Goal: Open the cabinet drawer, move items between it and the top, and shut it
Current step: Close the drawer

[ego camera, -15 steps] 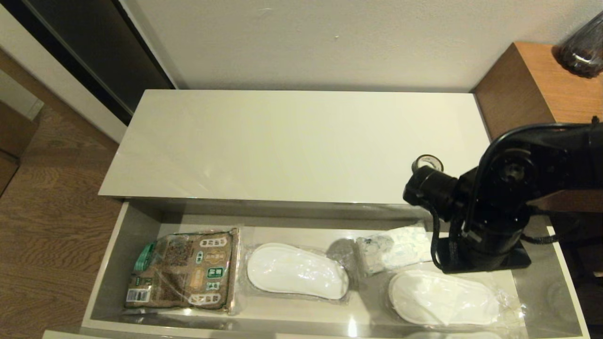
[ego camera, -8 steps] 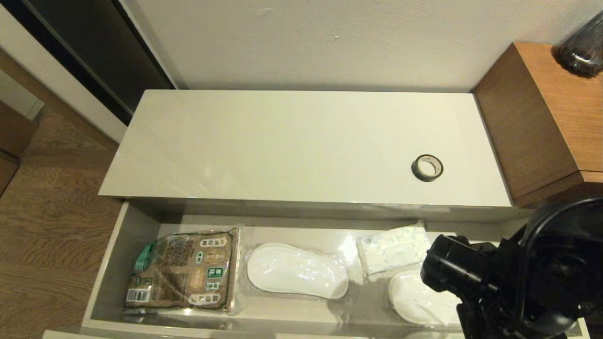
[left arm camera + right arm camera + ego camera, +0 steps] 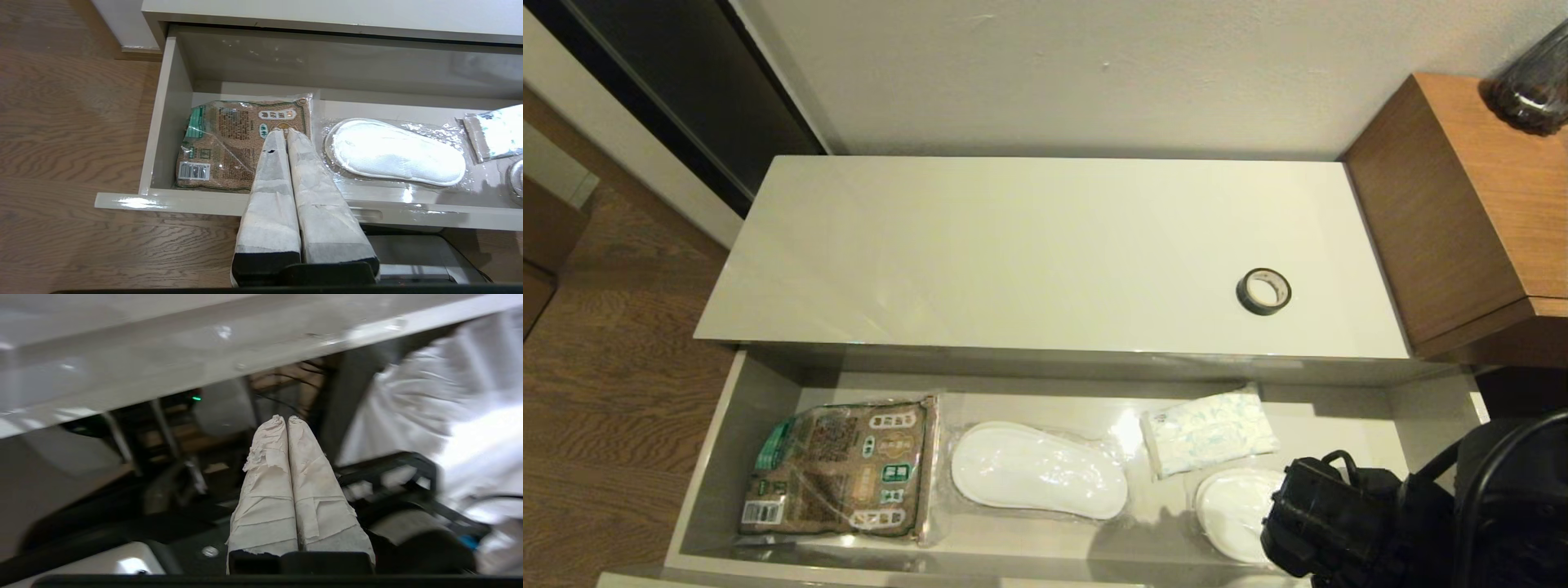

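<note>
Standing open, the wide glossy grey-beige cabinet drawer holds packets while the small black tape roll sits on the glossy off-white top — right gripper, jaws pressed together and empty, low by the drawer's front, likely needing to close it next.

Black tape roll sits on the top (drawer open)

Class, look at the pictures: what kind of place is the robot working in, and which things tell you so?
Probably a hotel room: wrapped white slippers lie in the open cabinet drawer, beside a printed packet, and the low glossy cabinet top stands on wood flooring.
</note>
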You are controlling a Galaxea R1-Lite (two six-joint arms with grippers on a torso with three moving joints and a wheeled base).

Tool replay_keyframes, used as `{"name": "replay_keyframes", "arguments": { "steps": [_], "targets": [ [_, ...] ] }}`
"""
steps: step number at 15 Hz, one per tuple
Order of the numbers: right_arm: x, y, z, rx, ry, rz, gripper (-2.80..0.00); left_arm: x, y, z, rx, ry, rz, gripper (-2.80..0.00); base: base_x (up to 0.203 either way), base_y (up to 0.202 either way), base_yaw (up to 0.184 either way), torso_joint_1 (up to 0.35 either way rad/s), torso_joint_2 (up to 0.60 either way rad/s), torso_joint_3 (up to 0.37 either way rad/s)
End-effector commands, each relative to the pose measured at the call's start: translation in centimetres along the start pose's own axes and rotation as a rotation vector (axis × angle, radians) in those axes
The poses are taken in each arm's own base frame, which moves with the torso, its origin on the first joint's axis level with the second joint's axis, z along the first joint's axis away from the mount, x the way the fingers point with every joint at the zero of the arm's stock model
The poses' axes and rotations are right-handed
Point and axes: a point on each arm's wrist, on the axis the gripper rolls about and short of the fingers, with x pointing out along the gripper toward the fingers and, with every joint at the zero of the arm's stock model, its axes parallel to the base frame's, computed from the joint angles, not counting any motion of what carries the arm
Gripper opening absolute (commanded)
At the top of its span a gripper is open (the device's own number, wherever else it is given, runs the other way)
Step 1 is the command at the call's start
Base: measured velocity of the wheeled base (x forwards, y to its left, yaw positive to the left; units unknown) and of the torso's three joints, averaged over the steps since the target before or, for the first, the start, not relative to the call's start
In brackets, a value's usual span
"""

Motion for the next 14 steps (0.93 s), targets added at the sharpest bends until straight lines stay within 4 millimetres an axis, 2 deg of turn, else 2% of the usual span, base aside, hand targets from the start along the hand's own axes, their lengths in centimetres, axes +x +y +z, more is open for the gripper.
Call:
{"name": "replay_keyframes", "arguments": {
  "steps": [1, 3, 5, 7, 8, 11, 14],
  "targets": [
    [0.4, -0.1, -0.3, 0.018, 0.003, 0.044, -2.8, 0.0, 0.0, 0.0, -0.001, 0.001, 0.0, -2.8, 0.0, 0.0, 0.0, 0.0, 0.0, 0.0],
    [0.6, -0.3, -1.0, 0.026, 0.009, 0.075, -2.8, 0.0, 0.0, 0.0, -0.001, 0.002, 0.0, -2.8, 0.0, 0.0, 0.0, 0.0, 0.0, 0.0],
    [-0.2, -0.4, -1.6, 0.055, 0.001, 0.098, -2.8, 0.0, 0.0, 0.0, -0.001, 0.002, 0.0, -2.8, 0.0, 0.0, 0.0, 0.0, 0.0, 0.0],
    [-1.2, -0.9, -3.0, 0.022, 0.001, 0.117, -2.8, 0.0, 0.0, 0.0, -0.001, 0.001, 0.0, -2.8, 0.0, 0.0, 0.0, 0.0, 0.0, 0.0],
    [-0.9, -1.2, -3.6, 0.033, 0.029, 0.101, -2.8, 0.0, 0.0, 0.0, -0.001, 0.0, 0.0, -2.8, 0.0, 0.0, 0.0, 0.0, 0.0, 0.0],
    [1.0, -0.7, -4.4, 0.048, 0.067, 0.084, -2.8, 0.0, 0.0, 0.0, -0.001, 0.002, 0.0, -2.8, 0.0, 0.0, 0.0, 0.0, 0.0, 0.0],
    [4.6, 0.7, -5.2, 0.051, 0.066, 0.088, -2.8, 0.0, 0.0, 0.0, -0.001, 0.002, 0.0, -2.8, 0.0, 0.0, 0.0, 0.0, 0.0, 0.0]
  ]
}}
